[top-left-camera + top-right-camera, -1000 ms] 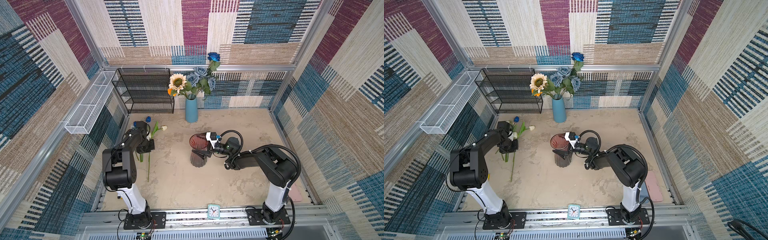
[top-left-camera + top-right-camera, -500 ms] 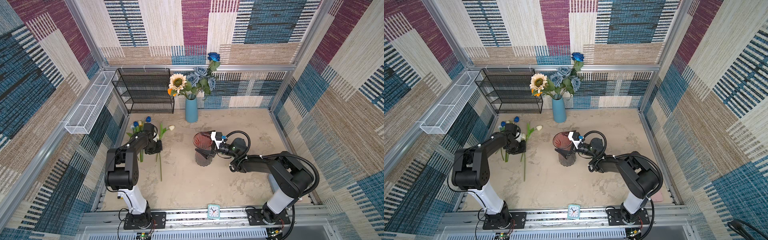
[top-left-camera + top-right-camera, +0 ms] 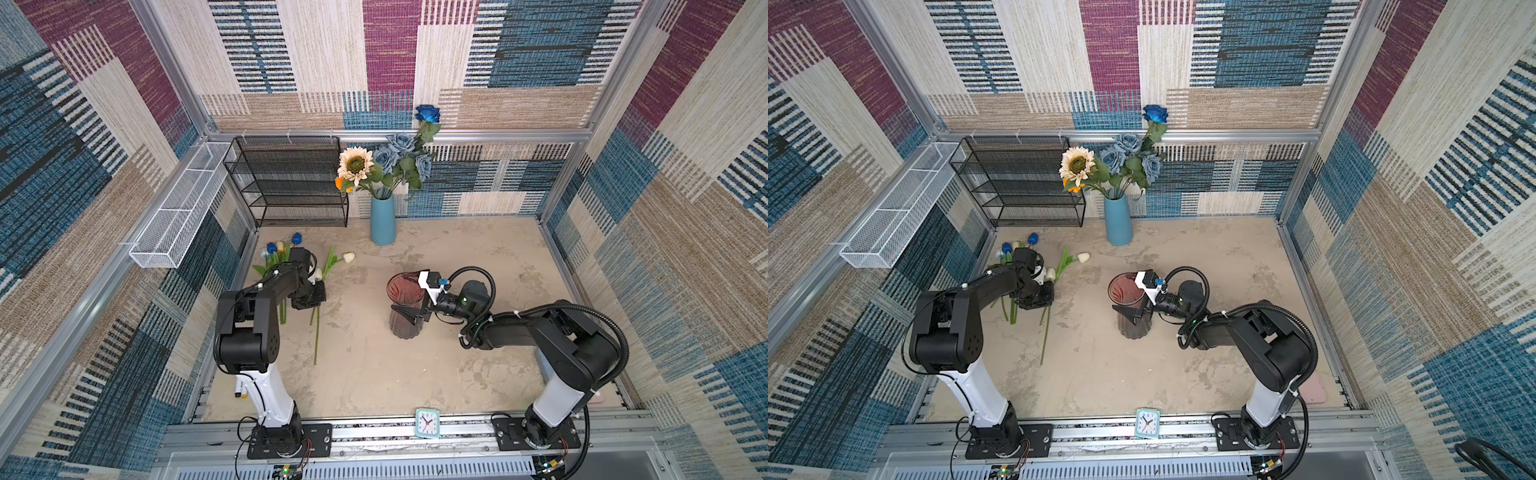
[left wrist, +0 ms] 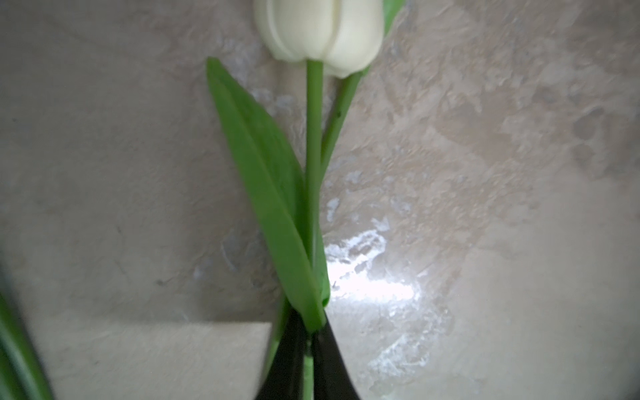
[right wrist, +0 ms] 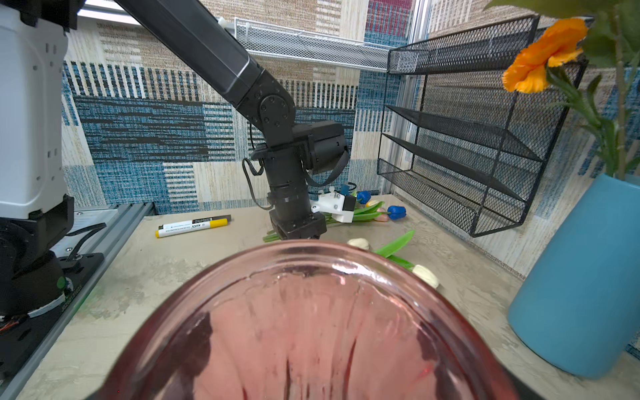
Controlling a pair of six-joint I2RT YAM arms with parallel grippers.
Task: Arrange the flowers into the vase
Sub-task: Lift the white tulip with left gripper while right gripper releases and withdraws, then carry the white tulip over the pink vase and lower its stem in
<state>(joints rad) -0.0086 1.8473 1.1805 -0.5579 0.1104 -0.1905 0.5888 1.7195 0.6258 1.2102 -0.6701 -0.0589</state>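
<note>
In both top views the left gripper [image 3: 308, 299] bends low among the loose tulips [image 3: 277, 249] at the table's left side. A white tulip [image 3: 318, 274] lies under it, long stem pointing at the front rail. Well apart, mid-table, the right gripper [image 3: 411, 309] has its jaws spread wide around the pink vase [image 3: 400, 328], seemingly clasping it. The left wrist view shows the jaws pinched tight on that tulip's green stem. I'd lift slowly and swing the stem end down before crossing to the vase mouth. In the right wrist view a marker [image 5: 192, 227] reads something like "AUCS"; the rest is too small.
</note>
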